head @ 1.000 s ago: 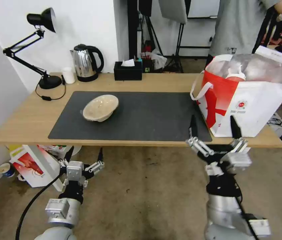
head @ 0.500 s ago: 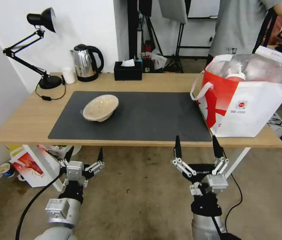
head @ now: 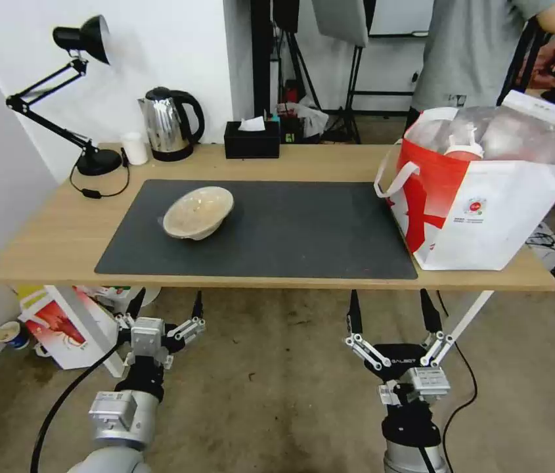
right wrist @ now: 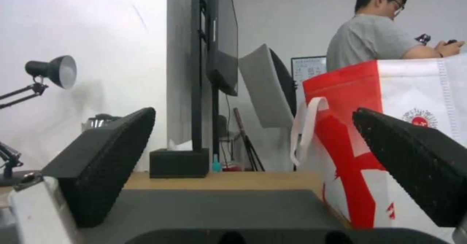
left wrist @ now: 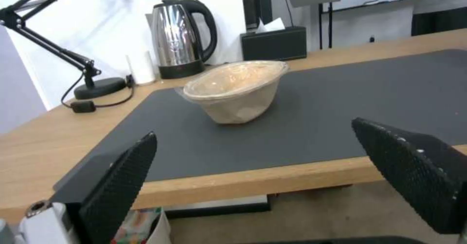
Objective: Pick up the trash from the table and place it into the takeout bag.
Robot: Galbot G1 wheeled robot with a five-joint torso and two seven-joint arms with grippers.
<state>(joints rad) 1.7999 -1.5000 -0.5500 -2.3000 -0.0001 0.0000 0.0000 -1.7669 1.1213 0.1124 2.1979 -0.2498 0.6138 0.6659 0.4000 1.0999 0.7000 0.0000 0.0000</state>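
Observation:
A shallow beige bowl (head: pixel 198 211) (left wrist: pixel 236 90) lies tilted on the dark mat of the table (head: pixel 47 236), left of centre. The takeout bag (head: pixel 487 197) (right wrist: pixel 389 138) stands open on the table's right end, and a red lidded straw cup (head: pixel 463 150) pokes up inside it. Below the table's front edge, on the left, my left gripper (head: pixel 166 304) hangs open and empty. My right gripper (head: pixel 392 310) is open and empty too, below the front edge and a little left of the bag.
At the back of the table stand a black desk lamp (head: pixel 87 157), a small white cup (head: pixel 135 148), a steel kettle (head: pixel 169 125) and a black tissue box (head: pixel 251 139). A smaller red-and-white bag (head: pixel 67 325) sits on the floor under the left end.
My right gripper has dropped from in front of the bag to below the table edge and shifted left, still open. The left arm and the bowl have not moved.

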